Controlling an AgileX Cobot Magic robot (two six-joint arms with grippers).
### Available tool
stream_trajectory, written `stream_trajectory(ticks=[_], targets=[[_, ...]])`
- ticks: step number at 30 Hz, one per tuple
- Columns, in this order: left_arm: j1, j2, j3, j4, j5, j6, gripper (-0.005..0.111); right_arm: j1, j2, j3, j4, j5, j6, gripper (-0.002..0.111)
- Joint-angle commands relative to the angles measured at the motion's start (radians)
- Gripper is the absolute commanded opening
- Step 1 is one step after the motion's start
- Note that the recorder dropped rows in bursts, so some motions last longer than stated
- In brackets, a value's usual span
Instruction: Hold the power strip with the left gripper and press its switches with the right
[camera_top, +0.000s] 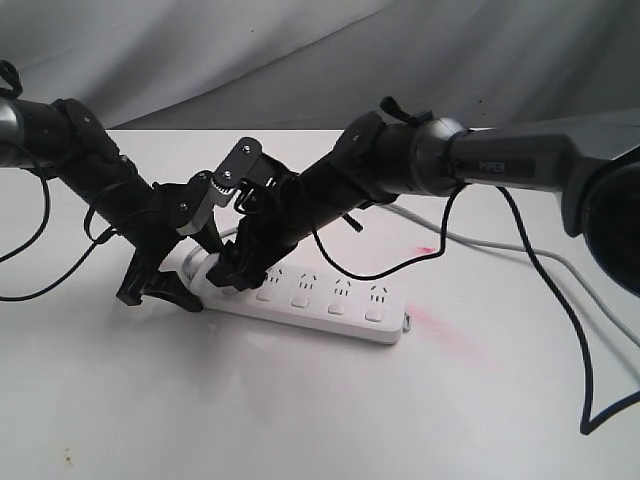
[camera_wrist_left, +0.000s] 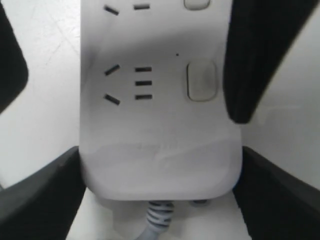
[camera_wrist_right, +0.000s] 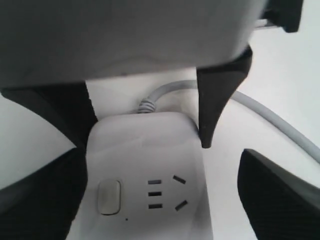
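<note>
So the strip (camera_top: 330, 305) is lying flat on the table (camera_top: 300, 420), middle of the exterior frame. It runs from centre-left down toward the right, and the cord (camera_wrist_right: 280, 122) trails off to the right edge. My left gripper (camera_wrist_left: 160, 150) is clamped on the cord end, one finger (camera_wrist_left: 40, 200) against each long side. My right gripper (camera_wrist_right: 162, 152) hovers just past it, spread wide and straddling the end socket (camera_wrist_right: 165, 192). One finger (camera_wrist_right: 40, 205) is right beside the end switch (camera_wrist_right: 109, 196), and the other stands clear of the strip.

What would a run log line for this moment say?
left gripper: clamps power strip at cord end | right gripper: open, astride strip | end switch: uncovered
</note>
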Motion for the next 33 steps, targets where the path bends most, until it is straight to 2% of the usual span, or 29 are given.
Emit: stream_trajectory(ticks=[1,15,20,29,33], targets=[[-0.003,0.005,0.001,0.027,0.024,0.002,0.032,0.001,-0.004,-0.004,-0.019,-0.028,-0.004,0.076],[-0.003,0.005,0.001,0.024,0.024,0.002,0.032,-0.002,0.029,-0.004,-0.029,-0.028,0.008,0.076],[-0.003,0.005,0.001,0.024,0.024,0.002,0.032,-0.003,0.029,-0.004,-0.182,-0.024,0.127,0.076],[-0.003,0.005,0.001,0.024,0.024,0.002,0.032,-0.003,0.067,-0.004,-0.203,-0.025,0.148,0.076],[-0.003,0.005,0.001,0.024,0.024,0.002,0.032,-0.003,0.072,-0.004,-0.270,-0.052,0.183,0.076]])
